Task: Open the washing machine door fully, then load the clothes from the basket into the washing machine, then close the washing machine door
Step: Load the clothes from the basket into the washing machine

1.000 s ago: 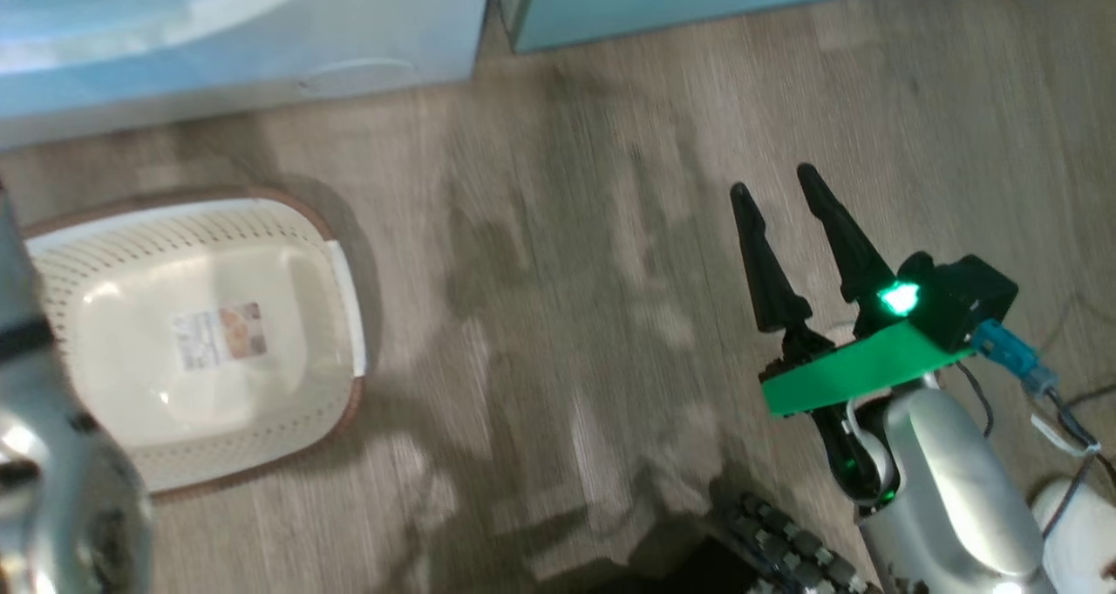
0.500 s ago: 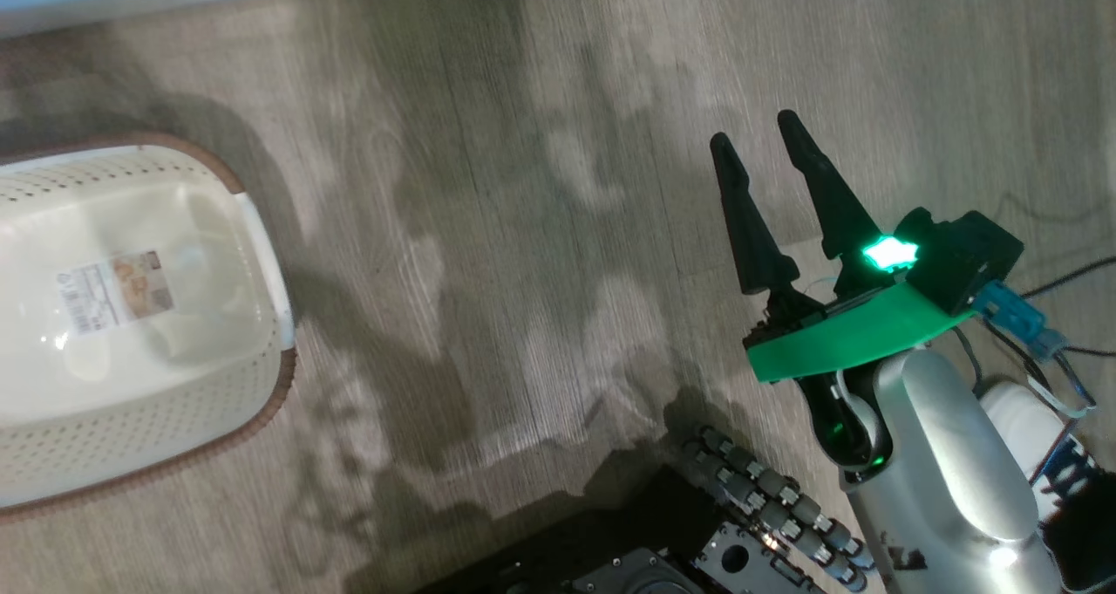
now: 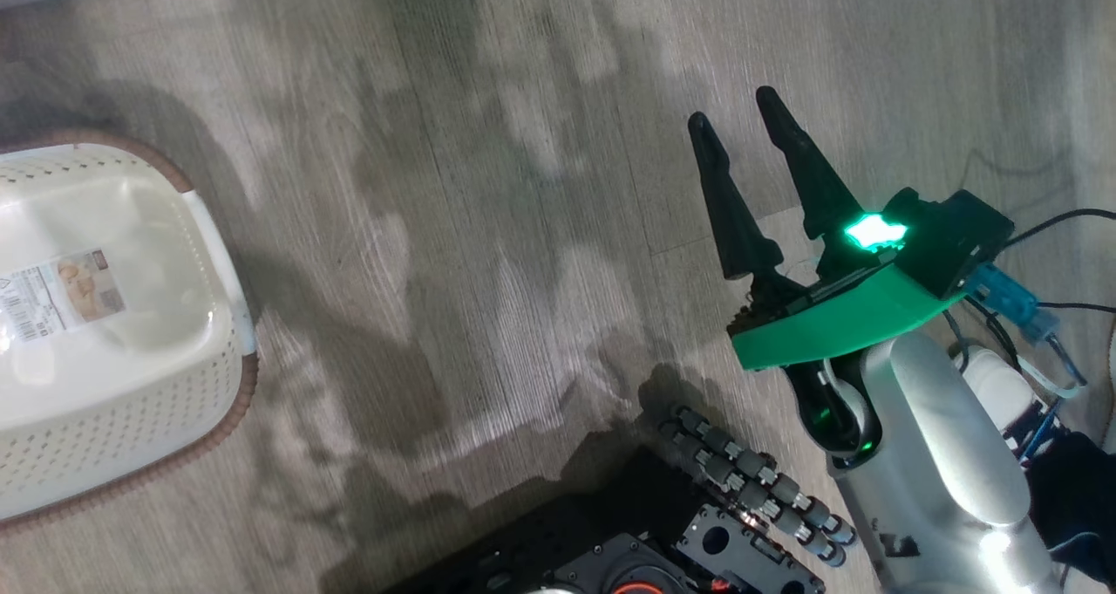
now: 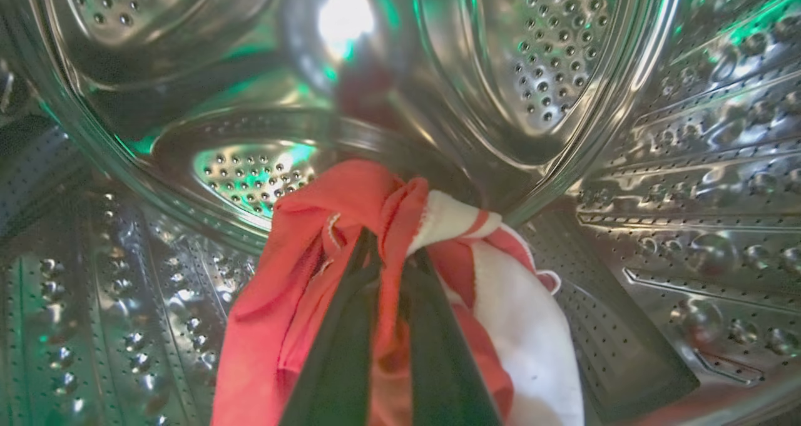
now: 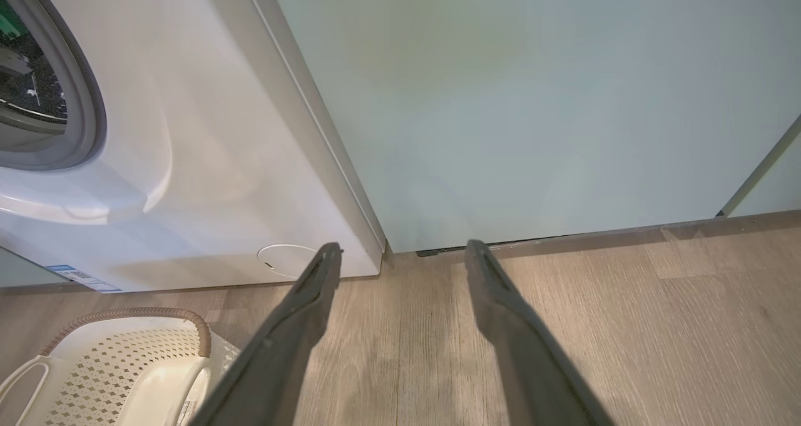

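Head downward, right wrist low, basket [image 3: 113,428] shared

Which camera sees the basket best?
The head view: it looks down into the basket, showing its bottom and sticker, though the left edge cuts it off. The right wrist view shows one corner with a handle. The left wrist view looks into the washing machine's drum.

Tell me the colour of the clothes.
Bright red clothes, with white cloth trimmed in red; best in the left wrist view.
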